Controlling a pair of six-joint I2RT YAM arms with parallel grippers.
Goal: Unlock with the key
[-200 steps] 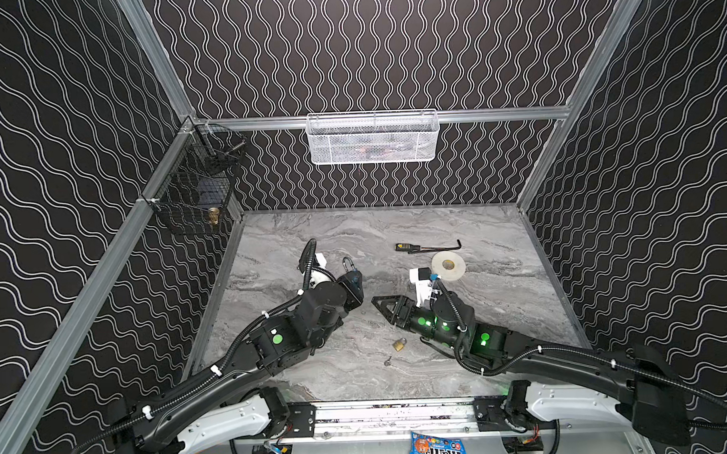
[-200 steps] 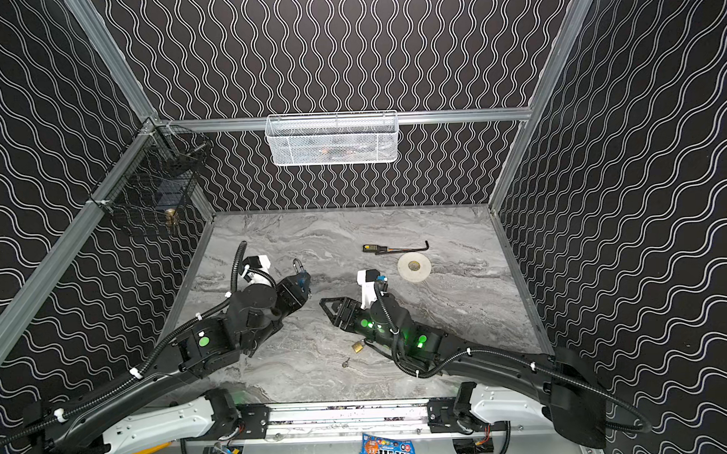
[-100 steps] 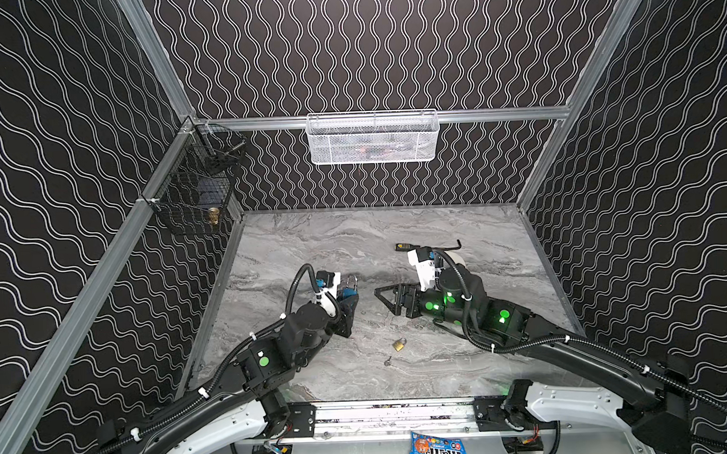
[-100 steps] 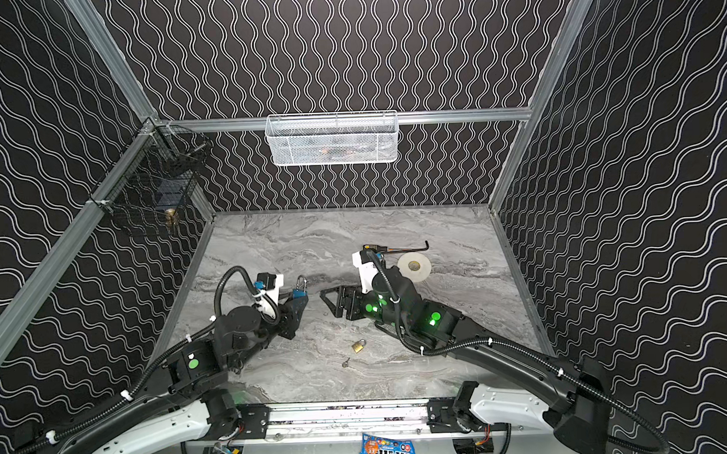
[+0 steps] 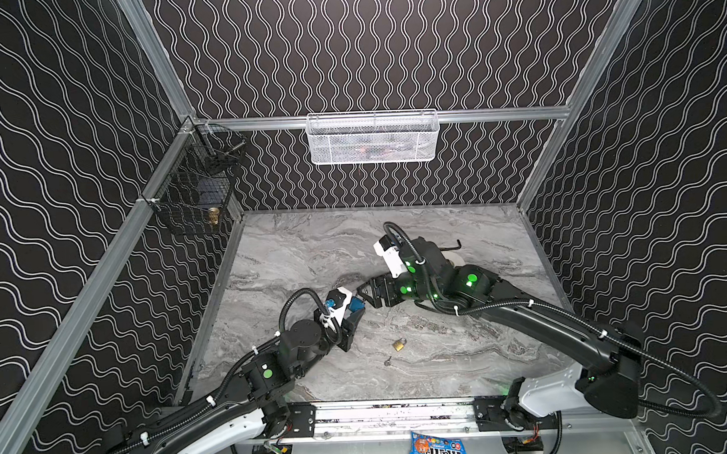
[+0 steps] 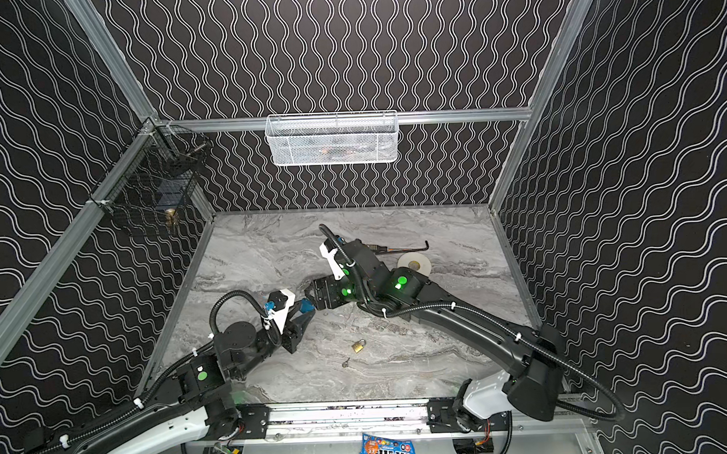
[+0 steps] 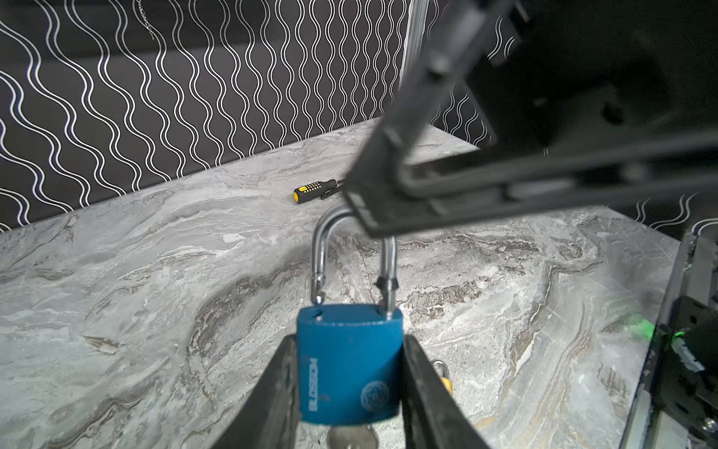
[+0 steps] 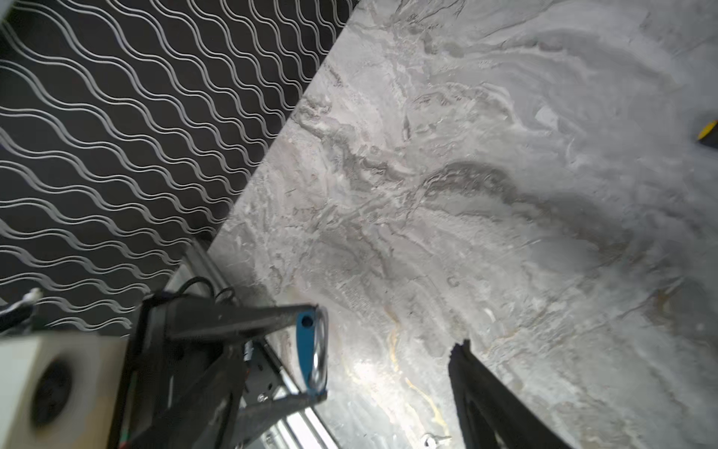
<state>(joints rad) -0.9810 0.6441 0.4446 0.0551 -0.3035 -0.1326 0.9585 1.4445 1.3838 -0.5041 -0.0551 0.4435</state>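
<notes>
**Lock in the left claw, shackle looks sprung**

The left gripper point(image 7: 348, 344) is clamped on the flat sides of the blue padlock point(image 7: 349, 373), one finger on each side. It holds the lock above the table point(image 5: 296, 255), near the middle. The key point(image 7: 351, 438) sits in the bottom of the lock, with only its head showing. The shackle point(image 7: 318, 252) points away from the wrist, and its short leg appears to stand just clear of its hole, so I judge the lock already released. The left arm reaches low and forward from the near rail, forearm angled inward.

The step in hand looks like drawing the shackle open. To do that well, the left grip should stay firm and square so the body cannot twist. The pull should run straight along the legs, and nothing should knock the key.

The right gripper point(image 5: 364, 296) meets the lock from the other side. Its jaws are apart and hold nothing, and one finger point(image 7: 388, 186) lies across the bend of the shackle. I cannot tell whether it touches. The right arm stretches in long from the right, elbow low, wrist turned toward the left claw.

A small brass padlock point(image 5: 398, 344) and a loose key point(image 5: 387, 361) lie untouched on the table nearer the rail.
</notes>
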